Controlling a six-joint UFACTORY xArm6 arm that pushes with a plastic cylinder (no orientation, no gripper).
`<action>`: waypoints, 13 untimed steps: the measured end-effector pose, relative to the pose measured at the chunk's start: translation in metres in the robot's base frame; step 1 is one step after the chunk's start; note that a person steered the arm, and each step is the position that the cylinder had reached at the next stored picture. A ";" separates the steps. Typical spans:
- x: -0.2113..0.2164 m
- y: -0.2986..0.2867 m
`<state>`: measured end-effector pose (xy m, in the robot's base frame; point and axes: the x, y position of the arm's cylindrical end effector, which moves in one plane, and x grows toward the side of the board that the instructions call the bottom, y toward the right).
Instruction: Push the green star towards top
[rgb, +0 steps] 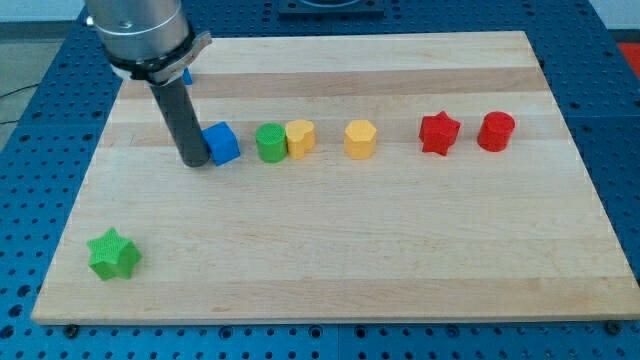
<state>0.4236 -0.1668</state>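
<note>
The green star (113, 254) lies near the bottom left corner of the wooden board (330, 250). My tip (194, 160) rests on the board at the upper left, touching or nearly touching the left side of a blue cube (222, 143). The tip is far above and to the right of the green star. The rod rises from the tip to the arm's grey body at the view's top left.
To the right of the blue cube runs a row: a green cylinder (270, 142), a yellow block (300, 137), a yellow hexagon (361, 139), a red star (438, 133), a red cylinder (495, 131). A blue piece (186, 73) shows partly behind the arm.
</note>
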 end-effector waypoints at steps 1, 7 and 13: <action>-0.015 -0.015; 0.128 0.119; 0.169 -0.078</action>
<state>0.5931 -0.2452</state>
